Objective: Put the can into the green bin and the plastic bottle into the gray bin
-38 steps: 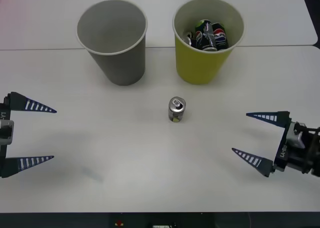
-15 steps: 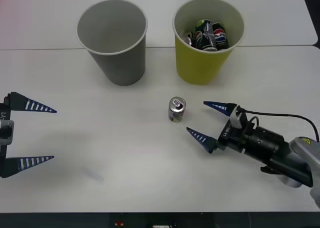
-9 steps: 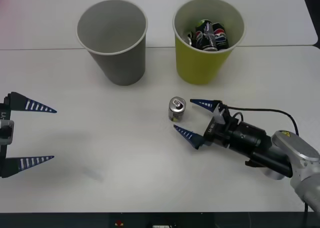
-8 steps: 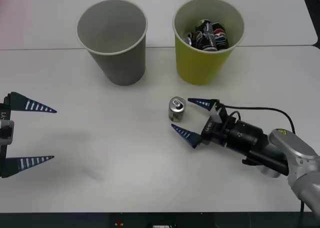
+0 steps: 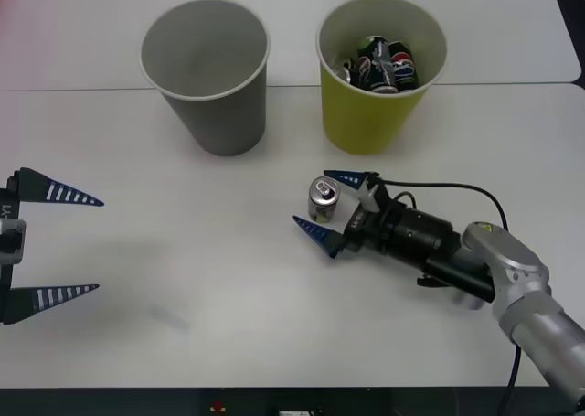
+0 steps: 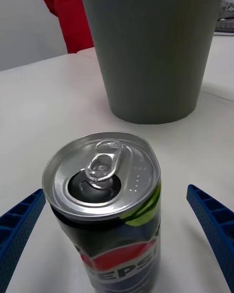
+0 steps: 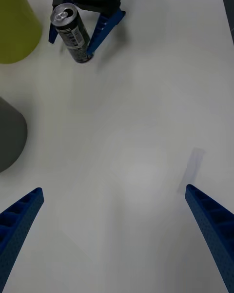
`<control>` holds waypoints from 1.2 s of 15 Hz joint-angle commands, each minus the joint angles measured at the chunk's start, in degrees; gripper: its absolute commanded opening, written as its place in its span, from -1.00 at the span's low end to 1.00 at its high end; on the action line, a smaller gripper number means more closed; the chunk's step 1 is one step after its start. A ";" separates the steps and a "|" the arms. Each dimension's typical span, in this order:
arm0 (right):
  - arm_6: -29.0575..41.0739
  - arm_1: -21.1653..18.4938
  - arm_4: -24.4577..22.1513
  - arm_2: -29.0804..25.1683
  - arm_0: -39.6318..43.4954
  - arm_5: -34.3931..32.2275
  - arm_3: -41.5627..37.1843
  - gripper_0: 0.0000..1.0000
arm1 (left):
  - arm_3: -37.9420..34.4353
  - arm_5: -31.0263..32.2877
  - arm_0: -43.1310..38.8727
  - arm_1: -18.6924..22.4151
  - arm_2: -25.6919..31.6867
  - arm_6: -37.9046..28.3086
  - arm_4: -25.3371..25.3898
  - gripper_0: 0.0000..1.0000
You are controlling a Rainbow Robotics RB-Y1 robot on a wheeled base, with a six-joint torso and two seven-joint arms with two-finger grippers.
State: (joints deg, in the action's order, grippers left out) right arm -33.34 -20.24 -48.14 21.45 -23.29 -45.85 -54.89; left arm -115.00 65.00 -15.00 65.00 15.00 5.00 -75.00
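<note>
The right hand (image 5: 320, 204) reaches across the white table (image 5: 228, 325) with its two blue fingers spread wide, and the can (image 5: 323, 199) stands upright between them, close to the fingertips and not yet squeezed. In the right wrist view the can (image 6: 105, 210) sits between the two blue fingers (image 6: 212, 224) with a gap of bare table on each side, so neither finger touches it; its silver top with the pull tab faces up, and a red, white and blue logo shows low on its dark side with a yellow-green patch near the rim. Beyond the can, straight past the right hand's fingertips, rises the gray bin (image 6: 148, 49), upright on the table. In the front view the gray bin (image 5: 206, 78) and the green bin (image 5: 375, 105) stand side by side on the far side of the right hand, well apart from the can, with the green bin the nearer of the two to that hand. The green bin holds several dark cans (image 5: 379, 64) heaped inside. The left hand (image 5: 50, 247) rests near the table's edge, far from the can, with its fingers spread wide and nothing between them. From the left wrist view the can (image 7: 70, 33) and the right hand (image 7: 85, 27) appear ahead of the left hand, beside the green bin (image 7: 14, 24).
</note>
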 commanded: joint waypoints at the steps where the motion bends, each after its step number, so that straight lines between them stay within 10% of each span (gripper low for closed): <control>1: -0.49 0.02 -0.02 0.26 -0.09 0.24 0.05 1.00 | 0.00 0.00 0.00 0.00 0.00 0.00 0.00 1.00; 2: -0.67 0.02 -0.02 0.26 -0.09 0.06 -0.04 0.88 | 0.00 0.00 0.00 0.00 0.00 0.00 0.00 1.00; 4: -1.02 0.02 -0.02 0.26 -0.09 0.06 0.05 -0.78 | 0.00 0.00 0.00 0.00 0.00 0.00 0.00 1.00; 5: -1.02 0.02 -0.02 0.26 -0.18 -0.03 0.05 -1.00 | 0.00 0.00 0.00 0.00 0.00 0.00 0.00 1.00; 18: -0.14 -2.26 -0.02 0.61 -0.97 -3.90 -0.92 -1.00 | 0.00 0.00 0.00 0.00 0.00 0.00 0.00 1.00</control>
State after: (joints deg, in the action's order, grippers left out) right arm -33.71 -21.99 -48.16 21.83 -24.25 -49.50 -55.31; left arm -115.00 65.00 -15.00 65.00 15.00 5.00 -75.00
